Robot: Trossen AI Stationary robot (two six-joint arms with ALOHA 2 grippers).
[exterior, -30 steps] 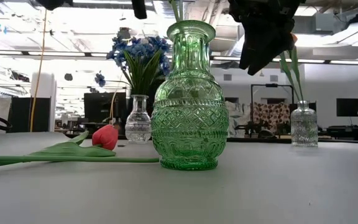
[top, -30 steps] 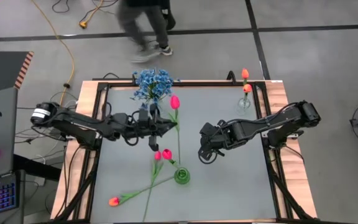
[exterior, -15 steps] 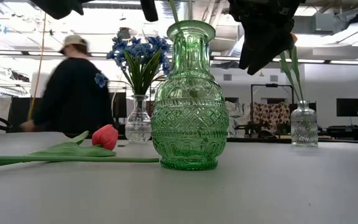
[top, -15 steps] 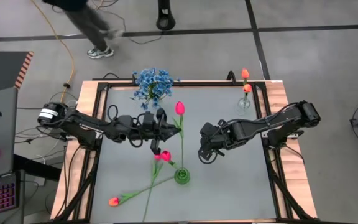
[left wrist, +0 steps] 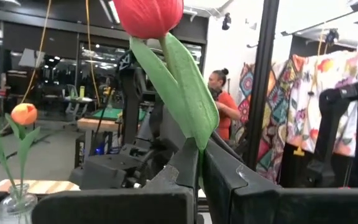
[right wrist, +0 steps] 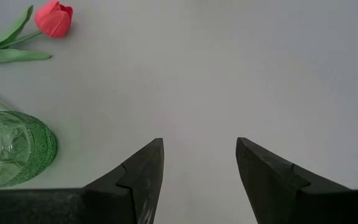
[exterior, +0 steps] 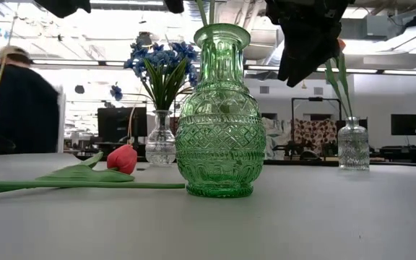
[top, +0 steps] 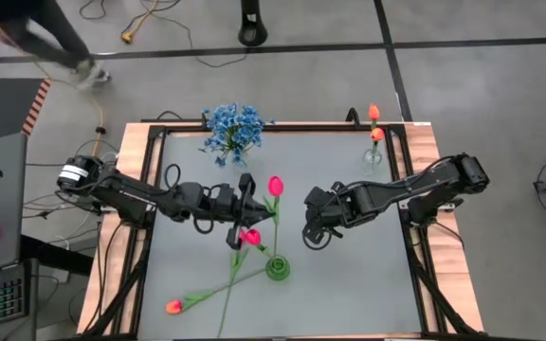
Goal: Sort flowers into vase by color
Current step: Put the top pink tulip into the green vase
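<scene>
Above the middle of the grey table [top: 349,284], the left hand [top: 254,210] is clamped on the green stem of a pink-red tulip [top: 275,186], whose stem runs down to the mouth of the green patterned glass vase [top: 277,268]. Only the left wrist view shows the grip closely: the two dark fingers [left wrist: 185,163] press together on the stem just under a broad leaf, the red bloom [left wrist: 148,14] upright above them. The low view hides this hand almost wholly but shows the green vase [exterior: 220,115] standing upright, a thin stem rising from its neck.

Beside the vase, a second pink-red tulip [exterior: 122,158] lies flat on the table, and an orange tulip [top: 174,306] lies nearer the front left corner. Blue-blossomed flowers [top: 232,128] fill a clear vase at the far edge; two orange tulips [top: 374,123] stand in a small clear vase [exterior: 352,144] at the far right.

The right hand [right wrist: 197,163] hangs over bare table right of the green vase, fingers apart and empty.
</scene>
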